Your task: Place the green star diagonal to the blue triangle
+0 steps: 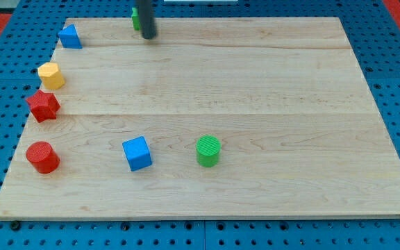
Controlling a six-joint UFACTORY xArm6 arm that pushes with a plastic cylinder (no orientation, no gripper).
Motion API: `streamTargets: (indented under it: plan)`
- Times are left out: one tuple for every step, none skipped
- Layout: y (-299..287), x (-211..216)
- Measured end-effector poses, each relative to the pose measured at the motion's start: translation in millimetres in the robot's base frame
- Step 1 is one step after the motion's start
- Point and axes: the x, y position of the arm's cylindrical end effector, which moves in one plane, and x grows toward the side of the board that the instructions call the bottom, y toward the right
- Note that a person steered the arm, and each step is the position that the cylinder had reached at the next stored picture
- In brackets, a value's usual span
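My tip (148, 37) was moving near the top edge of the pale wooden board (269, 104), just right of a green block (135, 18), probably the green star, mostly hidden behind the dark rod. The rod had no jaws to open or close. The blue triangle block (69, 36) sat well left, near the top-left corner. A yellow block (51, 75), red star (42, 105), red cylinder (42, 157), blue cube (137, 153) and green cylinder (208, 151) lay below.

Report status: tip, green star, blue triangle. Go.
My tip at view's top, right against green block, shape hidden by rod. Blue triangle left of it. Nothing between.
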Motion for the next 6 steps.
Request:
streamTargets:
  plan:
    - [56, -46]
    - [62, -71]
    - [32, -72]
    - [-53, -71]
    - [-131, -18]
    - [-136, -5]
